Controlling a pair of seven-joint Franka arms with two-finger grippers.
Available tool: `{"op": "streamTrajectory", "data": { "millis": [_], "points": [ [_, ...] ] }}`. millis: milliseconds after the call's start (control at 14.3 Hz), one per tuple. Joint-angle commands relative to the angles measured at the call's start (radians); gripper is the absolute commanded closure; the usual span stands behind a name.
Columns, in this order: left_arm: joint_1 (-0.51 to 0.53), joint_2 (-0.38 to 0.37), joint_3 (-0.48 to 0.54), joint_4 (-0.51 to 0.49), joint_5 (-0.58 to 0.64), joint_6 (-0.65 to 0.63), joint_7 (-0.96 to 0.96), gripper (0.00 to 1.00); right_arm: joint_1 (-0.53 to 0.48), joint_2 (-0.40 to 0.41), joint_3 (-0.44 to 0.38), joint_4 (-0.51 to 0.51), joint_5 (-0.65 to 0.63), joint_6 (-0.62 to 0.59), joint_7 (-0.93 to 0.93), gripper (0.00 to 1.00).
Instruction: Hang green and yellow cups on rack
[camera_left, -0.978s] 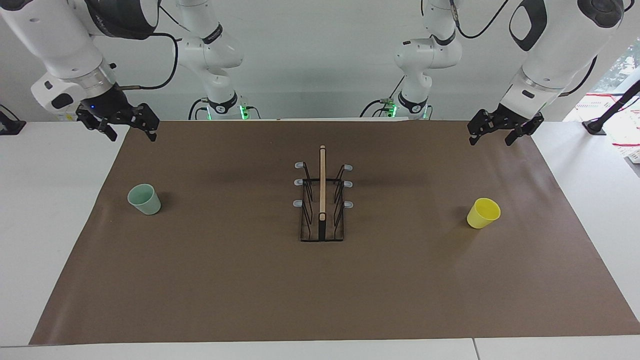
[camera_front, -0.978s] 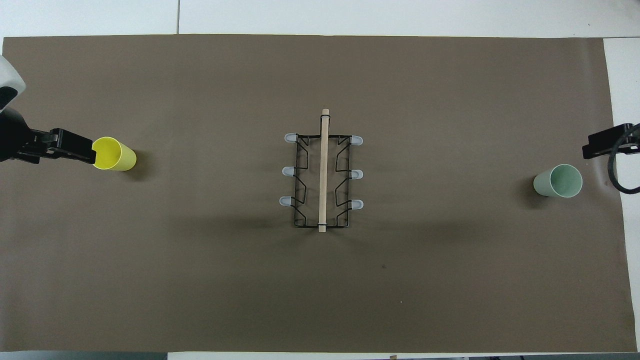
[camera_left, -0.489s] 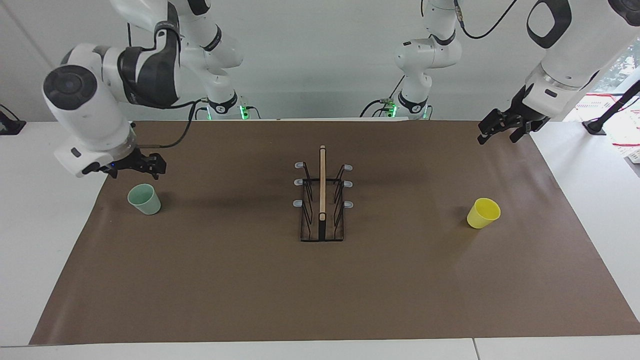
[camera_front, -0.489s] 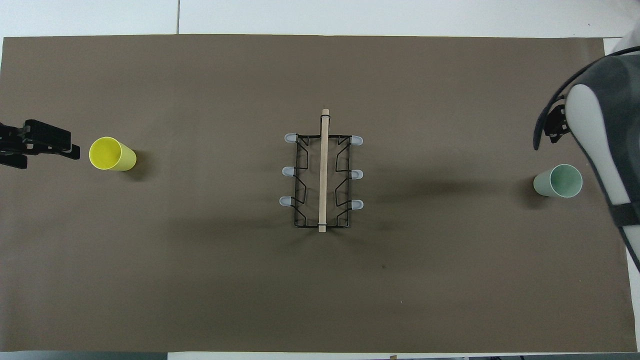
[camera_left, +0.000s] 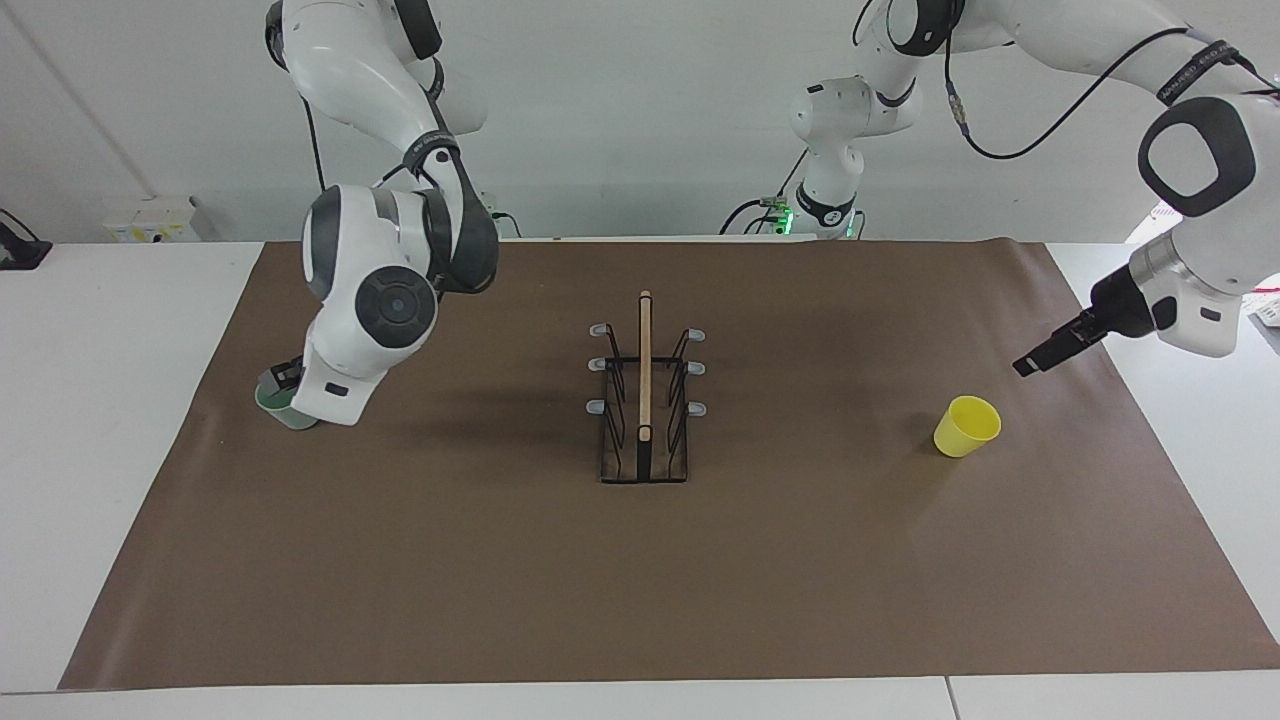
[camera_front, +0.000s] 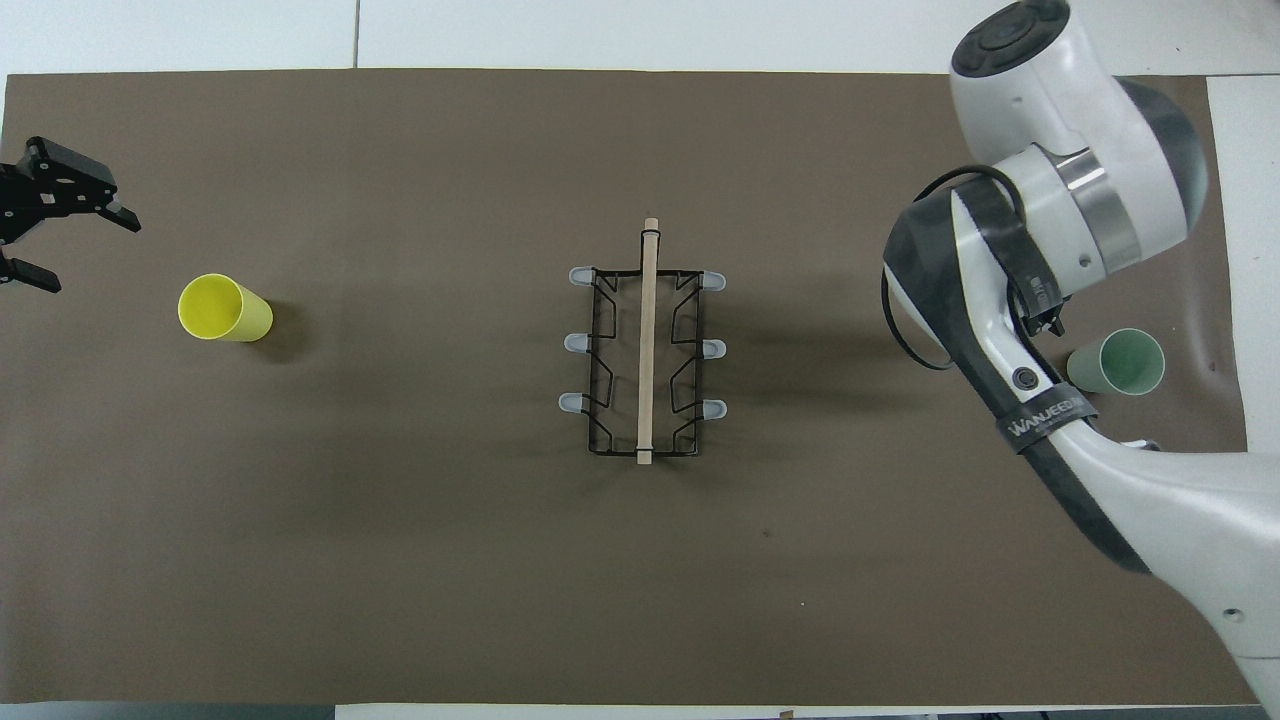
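2 cups (camera_left: 966, 426) (1 green, 1 yellow), 1 rack (camera_left: 644, 400); both grippers (camera_front: 40, 215) spread.

Both views are evenly and brightly lit from above. Soft, blurred shadows are cast on the brown mat (camera_left: 500, 560) beside the rack (camera_left: 644, 400) and the cups. No glare is seen; focus is sharp throughout.

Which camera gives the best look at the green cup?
The overhead view: the green cup shows its whole open mouth beside the right arm. In the facing view the arm's wrist hides most of the green cup; only an edge shows.
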Motion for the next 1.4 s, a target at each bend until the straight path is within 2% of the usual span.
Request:
{"op": "streamTrajectory", "data": {
  "millis": [0,140,349,489,629,838,908,1048,1188,1327],
  "points": [
    [0.024,0.076,0.051,0.056,-0.082,0.012,-0.219,0.00,0.005,-0.115,0.025,-0.272,-0.122,0.071,-0.187,0.00],
    [0.030,0.118,0.086,0.055,-0.166,0.064,-0.449,0.00,0.029,-0.183,0.035,-0.447,-0.250,0.161,-0.406,0.00],
    [0.089,0.154,0.108,0.033,-0.284,0.122,-0.541,0.00,0.028,-0.211,0.035,-0.579,-0.317,0.296,-0.441,0.00],
    [0.140,0.148,0.108,-0.071,-0.369,0.240,-0.596,0.00,0.032,-0.199,0.035,-0.653,-0.380,0.347,-0.441,0.00],
    [0.154,0.101,0.109,-0.221,-0.375,0.332,-0.596,0.00,0.023,-0.176,0.033,-0.702,-0.463,0.413,-0.435,0.00],
    [0.154,0.043,0.108,-0.396,-0.384,0.378,-0.590,0.00,-0.006,-0.165,0.033,-0.756,-0.515,0.456,-0.394,0.00],
    [0.146,0.012,0.106,-0.469,-0.422,0.397,-0.584,0.00,-0.029,-0.170,0.033,-0.800,-0.575,0.494,-0.366,0.00],
    [0.134,-0.008,0.108,-0.529,-0.494,0.417,-0.581,0.00,-0.056,-0.173,0.032,-0.829,-0.612,0.534,-0.332,0.00],
    [0.119,-0.043,0.101,-0.637,-0.559,0.531,-0.570,0.00,-0.078,-0.157,0.033,-0.829,-0.650,0.547,-0.285,0.00],
    [0.093,-0.062,0.101,-0.697,-0.616,0.574,-0.535,0.00,-0.084,-0.145,0.032,-0.831,-0.666,0.547,-0.225,0.00]
  ]
}}
